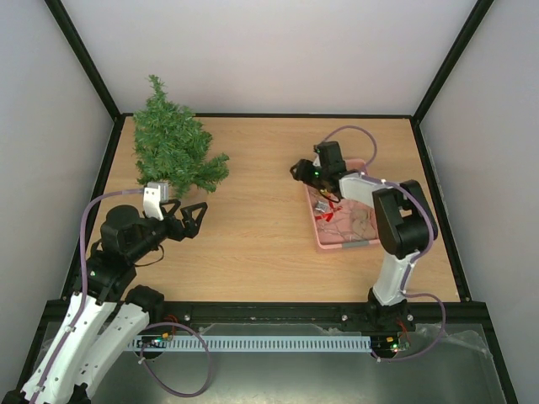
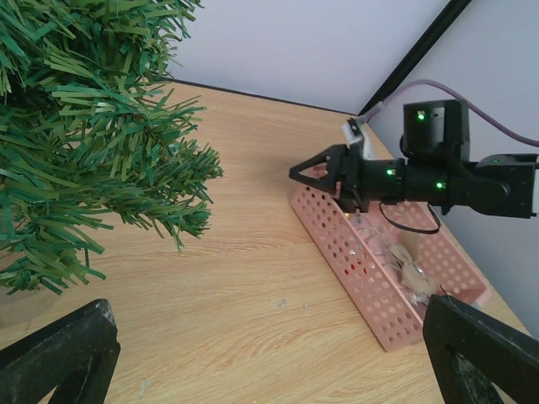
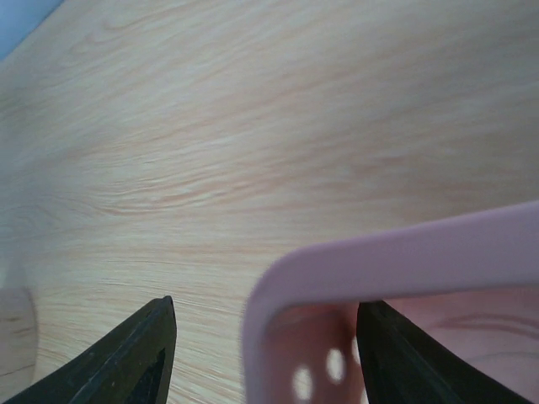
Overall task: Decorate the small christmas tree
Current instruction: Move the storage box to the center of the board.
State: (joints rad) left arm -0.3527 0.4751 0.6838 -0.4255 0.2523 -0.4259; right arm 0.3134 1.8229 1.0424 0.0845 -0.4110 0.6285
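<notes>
Wooden table (image 1: pixel 253 219) under white walls, and the small christmas tree (image 1: pixel 173 147) stands at the far left corner. The left gripper (image 1: pixel 189 220) sits just in front of it, fingers spread wide, holding nothing. Over on the right, the right gripper (image 1: pixel 300 171) is parted too, straddling the far-left corner rim of the pink basket (image 1: pixel 349 246).

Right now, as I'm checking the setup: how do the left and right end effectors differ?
The black left end effector sits over bare wooden table beside the small dark-green artificial christmas tree; the black right end effector straddles the rim of the pink perforated plastic basket. The left points rightward, the right leftward. Both are open, gripping nothing.
</notes>
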